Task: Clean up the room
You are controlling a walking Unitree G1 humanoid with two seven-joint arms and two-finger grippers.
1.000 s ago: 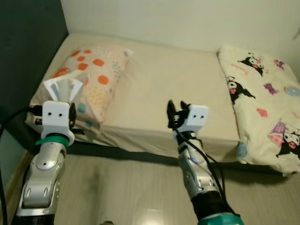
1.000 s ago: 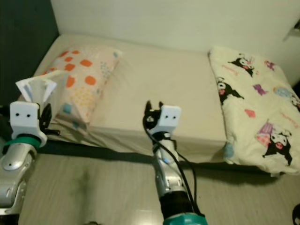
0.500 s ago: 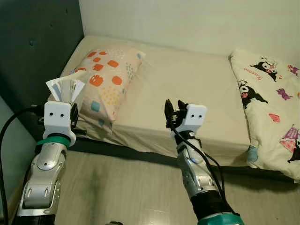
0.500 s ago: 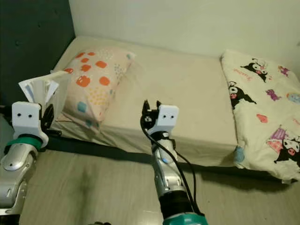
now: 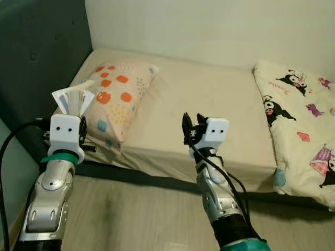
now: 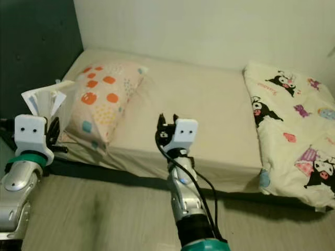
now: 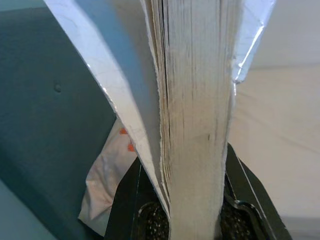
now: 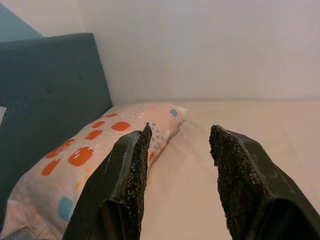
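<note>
I see my left gripper (image 7: 192, 220) clamped on a book (image 5: 73, 99), which stands upright out of the fingers with its pages fanning open at the top. In the left wrist view the page block sits squeezed between the two black fingers (image 7: 127, 200), the covers splaying to either side. The held book hangs in front of the near left corner of the bed (image 5: 209, 99), just beside the spotted pillow (image 5: 115, 97) and close to the dark headboard (image 5: 36, 57).

My right gripper (image 5: 189, 130) is raised over the front edge of the mattress, near its middle, with its fingers (image 8: 127, 185) spread apart and nothing between them. Through that gap I look at the pillow lying against the headboard.

On the right end of the bed lies a cream blanket (image 5: 303, 120) printed with cartoon figures, draped over the mattress edge. Wooden floor (image 5: 136, 214) runs in front of the bed.
</note>
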